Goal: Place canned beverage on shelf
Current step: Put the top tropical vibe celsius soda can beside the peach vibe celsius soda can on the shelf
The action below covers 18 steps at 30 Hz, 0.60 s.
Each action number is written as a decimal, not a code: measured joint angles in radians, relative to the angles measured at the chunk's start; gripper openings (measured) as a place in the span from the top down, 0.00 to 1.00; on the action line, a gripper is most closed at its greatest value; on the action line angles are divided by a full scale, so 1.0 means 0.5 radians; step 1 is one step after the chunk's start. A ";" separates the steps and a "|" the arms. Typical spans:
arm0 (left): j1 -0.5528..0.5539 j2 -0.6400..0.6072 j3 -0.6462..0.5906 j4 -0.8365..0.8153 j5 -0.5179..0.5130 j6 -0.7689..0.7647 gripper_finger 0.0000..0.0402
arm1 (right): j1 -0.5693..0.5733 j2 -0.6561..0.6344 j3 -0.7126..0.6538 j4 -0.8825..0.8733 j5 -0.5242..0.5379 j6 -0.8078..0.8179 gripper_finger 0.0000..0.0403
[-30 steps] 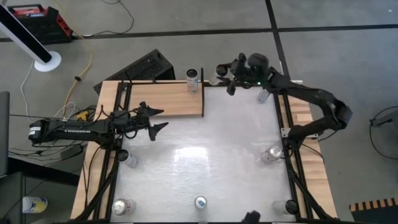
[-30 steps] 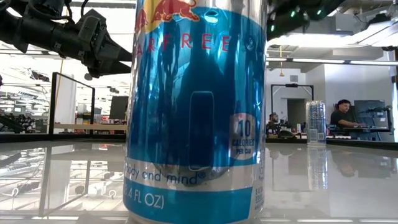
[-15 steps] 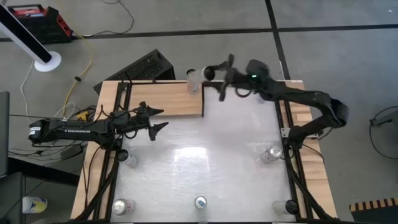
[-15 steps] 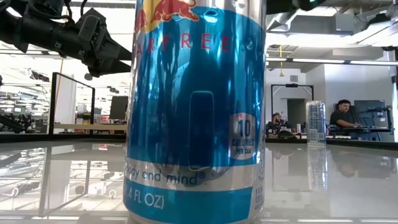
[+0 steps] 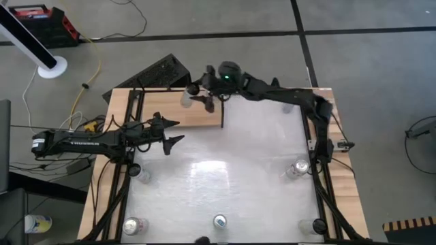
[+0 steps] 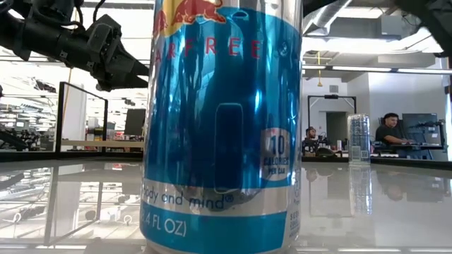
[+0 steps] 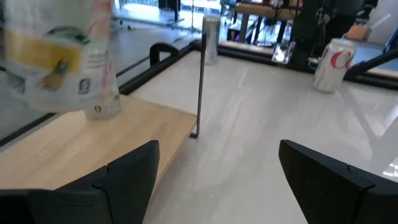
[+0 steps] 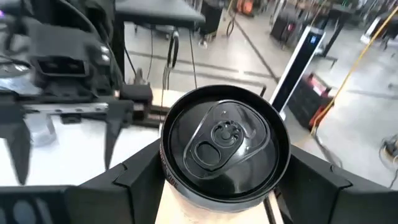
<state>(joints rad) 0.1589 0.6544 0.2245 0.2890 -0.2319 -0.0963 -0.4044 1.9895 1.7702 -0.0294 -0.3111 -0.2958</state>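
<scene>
The canned beverage (image 5: pixel 185 99), a pale can with a yellow label (image 7: pixel 62 56) and a dark top (image 8: pixel 225 138), is held in the air above the shelf (image 5: pixel 177 112), a pale wooden board (image 7: pixel 81 149) at the table's far left. It shows blurred in the high and left wrist views. My right gripper (image 5: pixel 197 95) reaches over from the right, open, with the can between its fingers (image 8: pixel 224 180). My left gripper (image 5: pixel 170 133) hangs open over the table's left side, just short of the shelf's near edge (image 7: pixel 217 180). My right gripper comes at the can about level from the table's right, one finger on each side of its upper wall (image 8: pixel 171 180), just below the rim. The can is far back between the fingers. Which finger bears on it I cannot tell. Its base is well above the shelf.
Other cans stand around the table: at the right (image 5: pixel 298 168), near left (image 5: pixel 133 224), near middle (image 5: pixel 219 221) (the big blue can (image 6: pixel 219 127)) and far right (image 5: pixel 286 107). A black frame post (image 7: pixel 200 87) rises at the shelf's right end.
My right gripper has swept quickly along the far edge toward the table's left, carrying the can it already held past the one at the shelf's right end. The can has moved left through the air. The gap between the fingers shows no change.
</scene>
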 joint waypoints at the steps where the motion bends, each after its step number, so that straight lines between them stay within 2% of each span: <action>1: 0.000 0.000 0.000 -0.021 0.000 -0.008 0.21 | -0.009 0.051 0.057 -0.054 -0.001 0.000 0.29; 9: 0.000 0.000 0.000 -0.083 0.000 -0.022 0.21 | -0.017 0.337 0.296 -0.326 -0.001 0.017 0.29; 18: 0.000 0.000 0.000 -0.108 0.000 -0.040 0.21 | -0.017 0.354 0.307 -0.488 -0.001 0.019 0.29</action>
<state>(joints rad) 0.1589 0.6544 0.2245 0.2352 -0.2317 -0.1162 -0.4129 2.1664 1.9236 -0.2735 -0.3117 -0.2863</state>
